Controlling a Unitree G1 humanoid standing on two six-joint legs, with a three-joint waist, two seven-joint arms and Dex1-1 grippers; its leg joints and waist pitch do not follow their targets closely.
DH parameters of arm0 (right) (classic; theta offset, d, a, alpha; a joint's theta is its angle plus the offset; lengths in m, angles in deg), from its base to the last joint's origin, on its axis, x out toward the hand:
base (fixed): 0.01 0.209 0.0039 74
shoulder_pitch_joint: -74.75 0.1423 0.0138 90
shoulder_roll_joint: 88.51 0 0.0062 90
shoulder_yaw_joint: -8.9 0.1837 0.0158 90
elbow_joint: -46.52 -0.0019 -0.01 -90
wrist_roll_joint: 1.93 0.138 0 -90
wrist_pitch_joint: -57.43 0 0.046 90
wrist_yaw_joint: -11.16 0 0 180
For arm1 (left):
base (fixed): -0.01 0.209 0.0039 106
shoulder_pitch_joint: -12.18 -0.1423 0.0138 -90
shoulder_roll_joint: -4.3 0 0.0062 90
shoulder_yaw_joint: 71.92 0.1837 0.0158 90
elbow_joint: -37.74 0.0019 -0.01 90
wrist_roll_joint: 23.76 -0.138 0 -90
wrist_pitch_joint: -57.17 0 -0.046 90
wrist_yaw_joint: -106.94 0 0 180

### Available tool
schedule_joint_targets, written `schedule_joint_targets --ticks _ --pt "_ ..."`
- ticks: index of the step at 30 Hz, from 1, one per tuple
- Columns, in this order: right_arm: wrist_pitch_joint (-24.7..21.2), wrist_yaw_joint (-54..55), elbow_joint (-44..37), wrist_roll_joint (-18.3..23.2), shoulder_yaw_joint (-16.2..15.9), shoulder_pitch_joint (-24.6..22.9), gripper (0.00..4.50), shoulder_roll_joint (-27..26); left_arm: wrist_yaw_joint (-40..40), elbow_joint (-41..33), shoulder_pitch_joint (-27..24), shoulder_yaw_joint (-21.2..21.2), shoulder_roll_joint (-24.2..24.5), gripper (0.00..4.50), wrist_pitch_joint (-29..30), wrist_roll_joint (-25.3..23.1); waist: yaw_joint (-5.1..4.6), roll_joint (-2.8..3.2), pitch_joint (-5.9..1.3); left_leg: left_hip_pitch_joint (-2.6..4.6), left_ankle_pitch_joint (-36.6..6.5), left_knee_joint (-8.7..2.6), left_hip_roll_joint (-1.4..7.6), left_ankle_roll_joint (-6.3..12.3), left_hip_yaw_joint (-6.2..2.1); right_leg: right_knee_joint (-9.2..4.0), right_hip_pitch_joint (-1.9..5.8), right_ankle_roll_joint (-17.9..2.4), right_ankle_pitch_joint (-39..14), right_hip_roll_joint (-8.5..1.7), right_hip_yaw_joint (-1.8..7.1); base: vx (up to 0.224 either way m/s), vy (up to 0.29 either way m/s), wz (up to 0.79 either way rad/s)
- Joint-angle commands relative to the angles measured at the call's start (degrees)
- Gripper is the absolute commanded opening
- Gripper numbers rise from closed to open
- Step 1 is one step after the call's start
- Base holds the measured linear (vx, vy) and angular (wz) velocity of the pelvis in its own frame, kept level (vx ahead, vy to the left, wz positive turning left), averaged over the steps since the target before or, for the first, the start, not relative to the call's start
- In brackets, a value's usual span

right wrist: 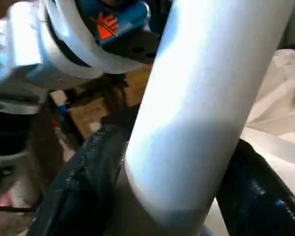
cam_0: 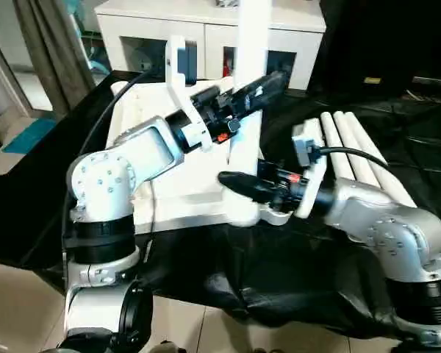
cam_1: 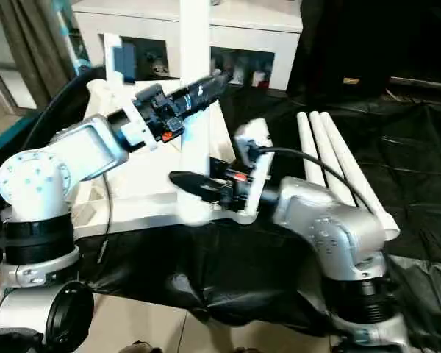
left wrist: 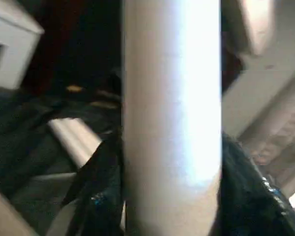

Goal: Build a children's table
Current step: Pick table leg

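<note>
The children's table top [cam_0: 178, 193] lies underside up on a black cloth. One white leg [cam_0: 251, 44] stands upright in its near corner socket. High on that leg, my left gripper [cam_0: 275, 79] is shut on it; in the left wrist view the leg [left wrist: 172, 108] sits tight between the black fingers [left wrist: 96, 189]. My right gripper [cam_0: 232, 184] is low at the leg's base. Its fingers [right wrist: 83, 177] stand on both sides of the leg [right wrist: 201, 98] with small gaps, so it is open. Three spare legs [cam_0: 361, 151] lie side by side to the right.
The black cloth [cam_0: 279, 283] covers the work surface and hangs over its near edge. A white cabinet [cam_0: 206, 33] stands behind the table top. A black cable [cam_0: 103, 121] loops from my left arm. Tiled floor [cam_0: 22, 309] shows at the lower left.
</note>
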Motion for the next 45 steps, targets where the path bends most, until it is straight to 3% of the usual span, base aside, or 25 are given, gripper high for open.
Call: schedule_joint_targets --ticks 1,3,5,6,10,11,13,18,23,29,41,42,45 --pt "-0.7 7.0 1.6 -2.1 2.0 4.8 3.14 -1.6 -6.1 0.9 1.1 1.6 0.3 1.97 -1.6 -5.9 -0.48 -0.36 -4.55 0.71 -9.2 -3.79 1.48 0.16 -0.63 -4.18 3.11 -7.2 -18.1 -2.99 1.65 0.0 0.0 0.0" --pt "-2.1 8.1 1.9 -2.0 2.3 5.5 3.14 -1.7 -7.0 0.7 1.3 1.2 -0.1 1.91 -1.3 -5.6 -0.63 -0.61 -4.49 0.98 -9.8 -3.63 1.28 0.01 -0.38 -4.57 2.97 -6.4 -20.2 -3.02 1.71 0.0 0.0 0.0" --pt "-4.6 8.5 1.5 -1.4 2.4 6.2 3.14 -1.4 -8.6 -0.2 1.7 1.0 -0.7 1.89 -1.4 -5.6 -0.49 -0.43 -4.57 0.9 -9.1 -3.61 1.32 0.06 -0.42 -4.39 3.08 -6.2 -19.0 -2.94 1.78 0.0 0.0 0.0" --pt "-5.4 8.5 1.4 -1.1 2.4 6.3 3.14 -1.3 -8.9 -0.7 1.9 0.9 -0.9 1.88 -1.2 -5.3 -0.5 -0.89 -4.59 0.69 -8.2 -3.64 1.34 0.36 -0.4 -4.27 3.22 -6.4 -17.2 -2.93 1.78 0.0 0.0 0.0" --pt "-6.1 9.1 1.6 -1.1 1.9 6.9 3.14 -1.7 -9.6 -2.5 2.4 1.9 -1.5 1.88 -1.3 -5.8 -0.14 -0.9 -4.88 0.56 -5.8 -3.46 1.49 1.09 -0.33 -3.54 3.31 -8.3 -12.2 -3.14 1.87 0.0 0.0 0.0" --pt "-5.1 9.3 1.9 -1.7 1.7 7.1 3.14 -1.9 -9.6 -2.6 2.4 2.0 -1.6 1.88 -1.4 -6.0 -0.1 -1.18 -4.89 0.59 -6.0 -3.4 1.44 1.32 -0.19 -3.66 3.33 -8.5 -12.5 -3.2 1.9 0.0 0.0 0.0" --pt "-3.5 9.7 2.1 -2.6 1.3 7.2 3.14 -2.1 -9.9 -2.7 2.3 2.3 -1.7 1.88 -1.6 -6.4 0.01 -1.09 -4.89 0.51 -5.8 -3.41 1.49 1.36 -0.21 -3.64 3.33 -8.4 -13.2 -3.3 1.9 0.0 0.0 0.0" --pt "-6.0 10.6 3.1 -1.5 2.7 7.1 3.14 -3.2 -10.1 -2.7 2.2 2.6 -1.8 1.88 -2.3 -6.7 -0.03 -1.15 -4.94 0.55 -6.3 -3.43 1.44 1.1 -0.21 -3.82 3.3 -7.7 -15.0 -3.26 1.87 0.0 0.0 0.0" --pt "-7.9 8.8 3.8 -0.5 1.9 7.0 3.14 -2.4 -9.8 -3.0 1.7 3.6 -1.6 1.88 -3.0 -7.6 0.04 -1.17 -5.04 0.6 -6.7 -3.45 1.45 0.52 -0.21 -3.83 3.39 -7.1 -15.1 -3.21 1.89 0.0 0.0 0.0" --pt "-10.5 9.1 4.1 0.1 1.2 6.3 2.47 -2.5 -9.7 -3.4 1.5 3.8 -1.9 1.88 -3.1 -7.7 0.09 -1.18 -5.13 0.54 -6.1 -3.4 1.44 0.47 -0.24 -3.74 3.42 -7.1 -14.4 -3.25 1.9 0.0 0.0 0.0" --pt "-9.8 7.2 4.1 0.2 0.8 5.2 1.95 -2.5 -8.5 -4.0 0.4 4.6 -1.5 1.88 -4.2 -8.3 0.15 -1.36 -5.15 0.52 -5.5 -3.35 1.46 0.83 -0.15 -3.66 3.42 -7.7 -13.8 -3.29 1.93 0.0 0.0 0.0" --pt "-9.6 6.7 4.0 0.4 0.7 5.1 1.95 -2.4 -8.1 -4.1 0.2 4.6 -1.4 2.44 -4.2 -8.1 0.17 -1.36 -5.15 0.51 -5.7 -3.34 1.49 0.8 -0.14 -3.69 3.46 -7.6 -14.0 -3.36 1.94 0.0 0.0 0.0" --pt "-8.0 1.8 1.5 1.7 -0.2 3.4 1.93 -0.7 -4.5 -5.4 -0.7 4.1 -1.5 2.58 -2.9 -4.3 0.36 -1.49 -5.21 0.52 -5.6 -3.3 1.5 0.94 -0.11 -3.59 3.55 -7.7 -13.6 -3.39 1.95 0.0 0.0 0.0"
